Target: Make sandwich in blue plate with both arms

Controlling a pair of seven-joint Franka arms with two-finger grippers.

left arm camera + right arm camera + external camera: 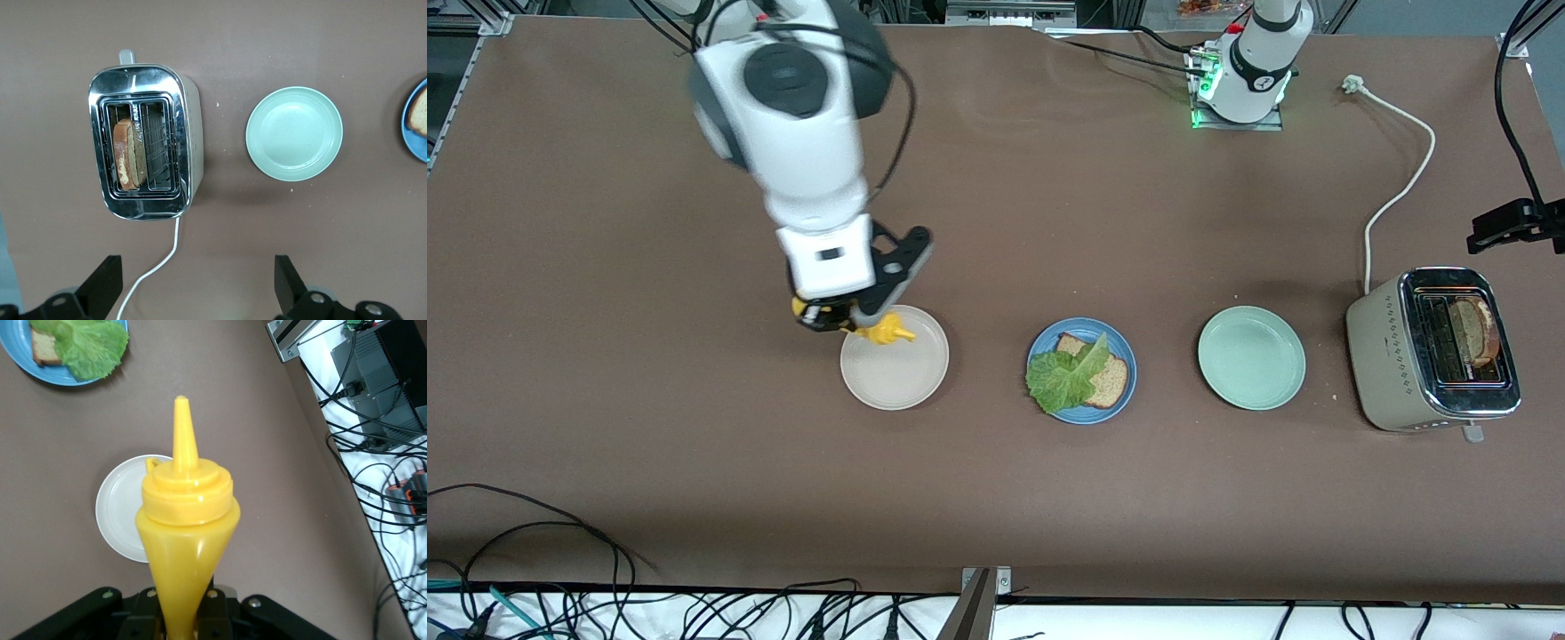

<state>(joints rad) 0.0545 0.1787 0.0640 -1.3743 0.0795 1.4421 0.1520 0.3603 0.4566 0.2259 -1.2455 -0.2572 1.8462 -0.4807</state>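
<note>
The blue plate sits mid-table and carries one brown bread slice with a green lettuce leaf lying partly over it. Another bread slice stands in a slot of the toaster. My right gripper is shut on a yellow squeeze bottle, held above the beige plate with its nozzle pointing toward the blue plate. In the right wrist view the bottle fills the middle. My left gripper hangs open and empty high over the toaster's cord, at the right edge of the front view.
A mint-green plate lies bare between the blue plate and the toaster. The toaster's white cord runs toward the left arm's base. Loose cables lie along the table edge nearest the front camera.
</note>
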